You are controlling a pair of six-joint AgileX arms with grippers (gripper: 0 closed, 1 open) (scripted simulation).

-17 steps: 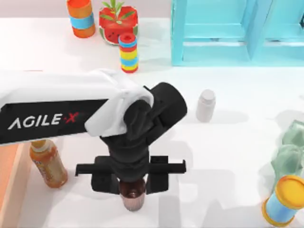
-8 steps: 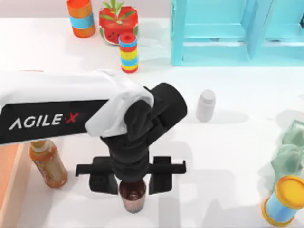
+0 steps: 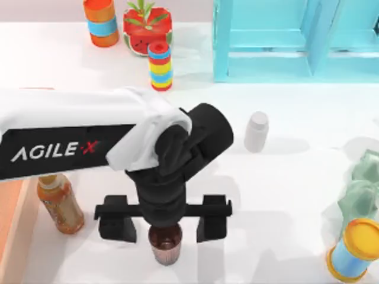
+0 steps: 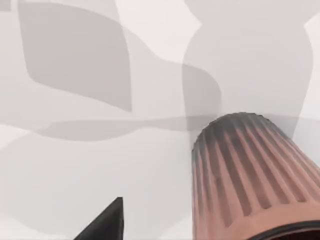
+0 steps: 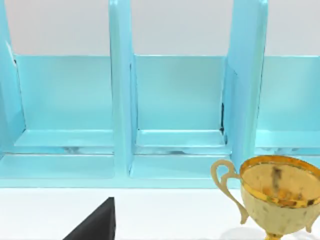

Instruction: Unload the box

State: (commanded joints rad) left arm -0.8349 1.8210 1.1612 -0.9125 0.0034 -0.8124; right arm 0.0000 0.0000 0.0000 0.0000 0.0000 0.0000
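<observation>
The left gripper (image 3: pixel 164 218) is hanging jaws apart over an upright brown ribbed cup (image 3: pixel 165 242) standing between its fingers. The box (image 3: pixel 10 222), at the table's left edge, is showing a wall running near to far. An orange bottle (image 3: pixel 59 204) is standing beside it.

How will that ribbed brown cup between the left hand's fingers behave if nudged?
The ribbed brown cup looks short and wide on the white table, so probably fairly stable. Round body: likely rolls once down. Its ribbing should help the open left hand grip it.
</observation>
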